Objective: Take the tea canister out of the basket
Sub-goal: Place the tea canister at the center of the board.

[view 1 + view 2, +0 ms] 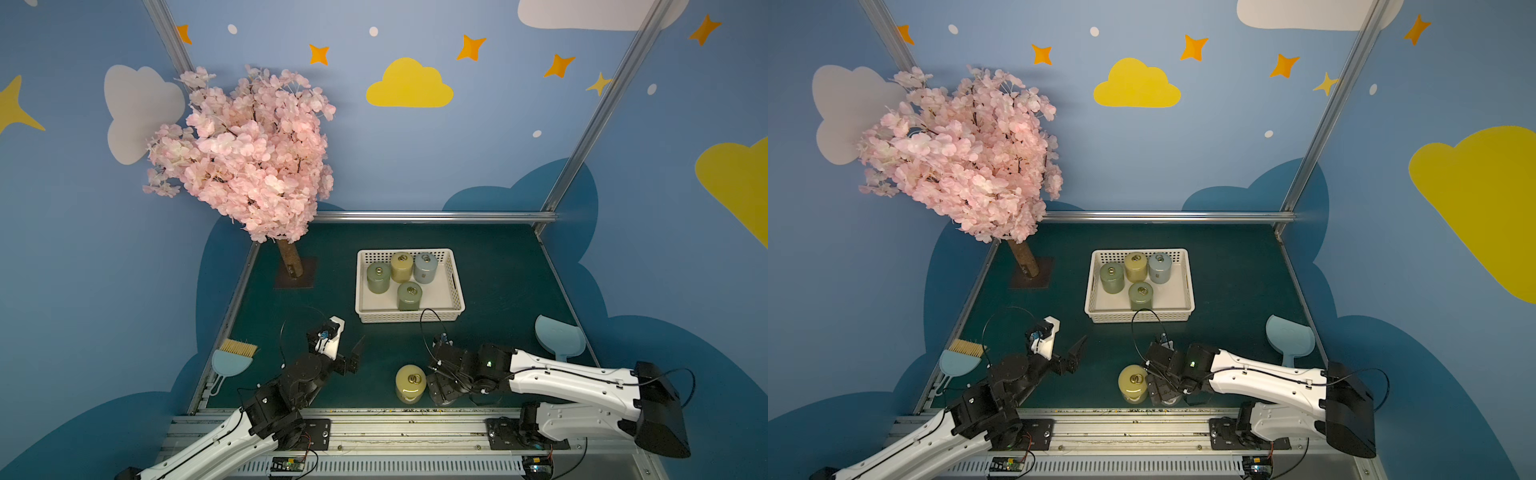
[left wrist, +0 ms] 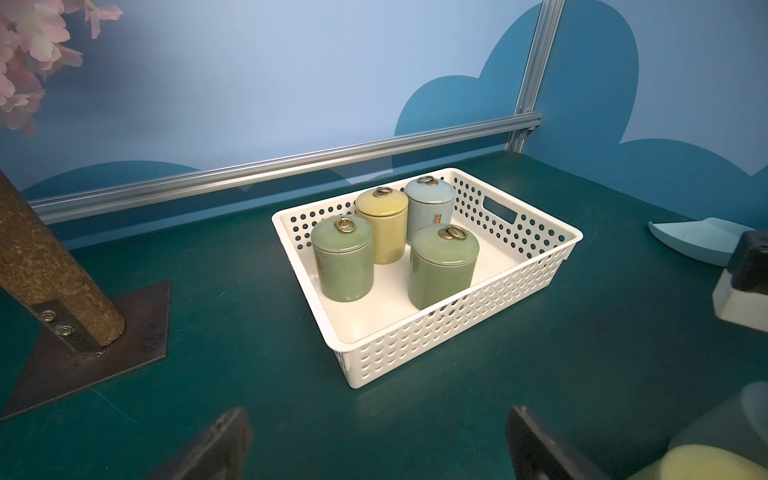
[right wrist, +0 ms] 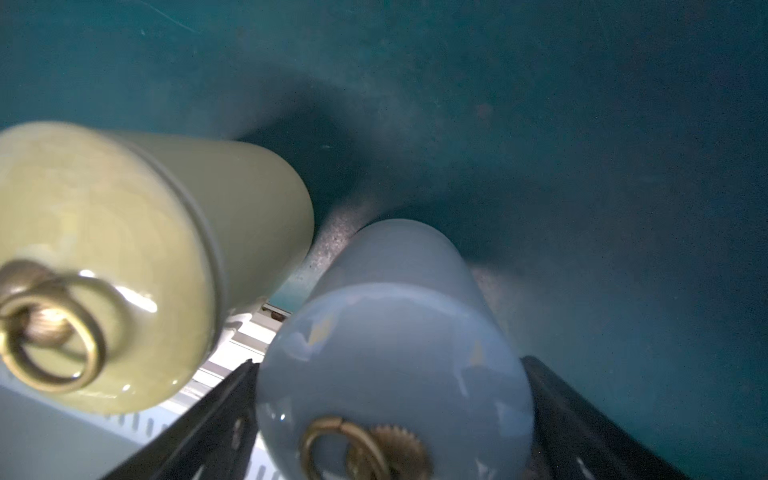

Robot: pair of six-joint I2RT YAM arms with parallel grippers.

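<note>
The left gripper (image 2: 376,444) hangs well above the mat (image 1: 498,291), jaws wide and empty, facing the basket (image 1: 409,316) — parked clear, I'd guess. Four other canisters (image 1: 409,296) stand upright in the basket. In front of it, on bare mat, stands a yellow canister (image 1: 410,384). Just beside that is the pale blue canister (image 3: 386,291) — out of the basket, upright between the jaws of the right gripper (image 3: 388,365). Whether they press it or stand just clear, I cannot tell.
</note>
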